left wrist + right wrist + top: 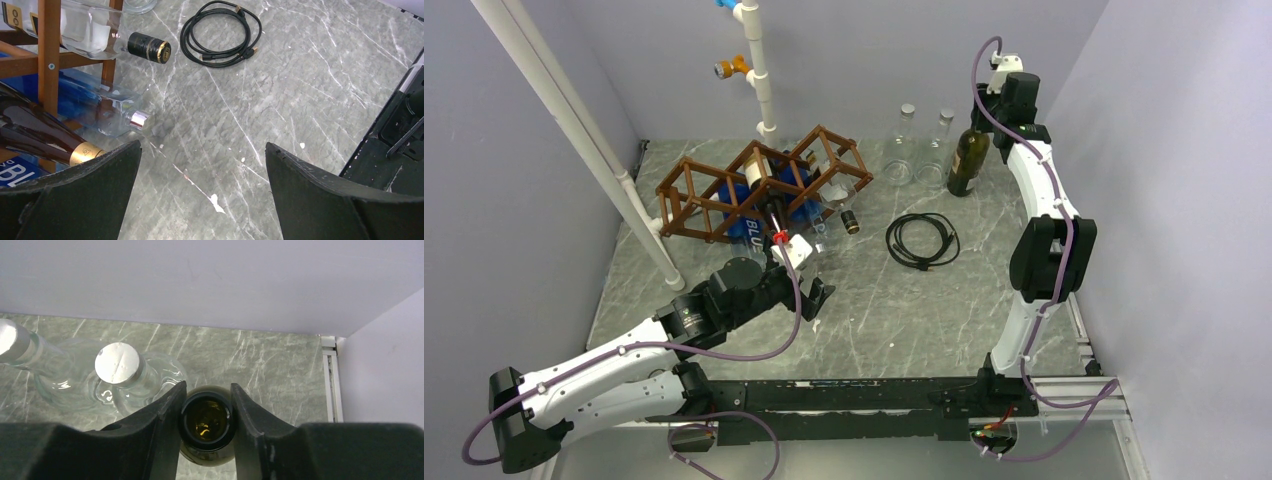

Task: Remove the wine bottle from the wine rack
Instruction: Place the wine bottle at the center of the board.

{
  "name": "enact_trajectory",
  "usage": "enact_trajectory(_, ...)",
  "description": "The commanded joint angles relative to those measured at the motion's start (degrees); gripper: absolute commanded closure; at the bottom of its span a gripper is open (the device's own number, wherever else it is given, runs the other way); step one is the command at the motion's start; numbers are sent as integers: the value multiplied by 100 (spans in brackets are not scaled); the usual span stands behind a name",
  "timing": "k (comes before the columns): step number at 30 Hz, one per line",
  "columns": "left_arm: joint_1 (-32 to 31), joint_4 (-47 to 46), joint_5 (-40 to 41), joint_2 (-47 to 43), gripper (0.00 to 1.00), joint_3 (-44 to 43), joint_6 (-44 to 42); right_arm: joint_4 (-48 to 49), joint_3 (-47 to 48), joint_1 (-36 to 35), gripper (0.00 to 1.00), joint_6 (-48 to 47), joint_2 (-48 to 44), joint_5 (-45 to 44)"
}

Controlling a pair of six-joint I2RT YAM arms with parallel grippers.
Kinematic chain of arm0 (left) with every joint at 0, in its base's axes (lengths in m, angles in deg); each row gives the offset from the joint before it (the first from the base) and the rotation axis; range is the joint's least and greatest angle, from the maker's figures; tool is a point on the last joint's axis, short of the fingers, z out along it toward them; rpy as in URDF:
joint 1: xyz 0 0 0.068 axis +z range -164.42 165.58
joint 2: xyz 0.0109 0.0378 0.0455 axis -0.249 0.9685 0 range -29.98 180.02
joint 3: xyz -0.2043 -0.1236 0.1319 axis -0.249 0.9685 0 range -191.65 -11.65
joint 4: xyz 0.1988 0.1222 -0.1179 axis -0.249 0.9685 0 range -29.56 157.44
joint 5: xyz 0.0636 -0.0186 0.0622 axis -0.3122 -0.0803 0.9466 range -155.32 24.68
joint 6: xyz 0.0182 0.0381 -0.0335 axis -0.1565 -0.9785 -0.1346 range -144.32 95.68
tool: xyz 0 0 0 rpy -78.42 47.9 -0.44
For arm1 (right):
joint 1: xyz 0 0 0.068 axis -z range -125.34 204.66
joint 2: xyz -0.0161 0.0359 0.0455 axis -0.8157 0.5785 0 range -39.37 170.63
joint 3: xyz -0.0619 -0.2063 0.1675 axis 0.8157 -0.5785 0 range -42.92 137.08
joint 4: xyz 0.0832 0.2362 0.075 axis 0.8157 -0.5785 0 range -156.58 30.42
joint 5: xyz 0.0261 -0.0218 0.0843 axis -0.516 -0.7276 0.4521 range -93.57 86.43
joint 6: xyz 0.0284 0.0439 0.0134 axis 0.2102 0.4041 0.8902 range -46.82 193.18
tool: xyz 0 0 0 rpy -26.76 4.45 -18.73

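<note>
Grey marble bench (874, 310): right pincer (207, 390) grips the upright green wine bottle (206, 426) at its neck, clear bottles (120, 365) just left; left pincer (202, 160) gapes wide, bottle-filled wine rack (48, 50) at its left.

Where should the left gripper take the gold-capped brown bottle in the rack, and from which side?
At the neck, just behind the gold cap, from the near face of the wine rack. The brown bottle lies on its side, its body caged by the slats. Only the neck pokes out toward the open left gripper, so pinching across it and pulling out looks best.
</note>
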Motion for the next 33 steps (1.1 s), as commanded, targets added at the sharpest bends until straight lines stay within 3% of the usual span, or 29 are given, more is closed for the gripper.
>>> enact_trajectory(1, 21, -53, 72, -47, 1, -160, -44, 503, 381, 6, 56, 139, -28, 130)
enact_trajectory(11, 21, -30, 43, -107, 0, -192, -5, 413, 442, 8, 28, 29, -141, 298)
enact_trajectory(21, 20, -25, 15, -216, 1, -170, 81, 324, 541, 7, 11, 10, -304, 502)
enact_trajectory(33, 17, -39, -43, -297, 0, -182, 167, 231, 784, 13, 4, -77, -505, 468)
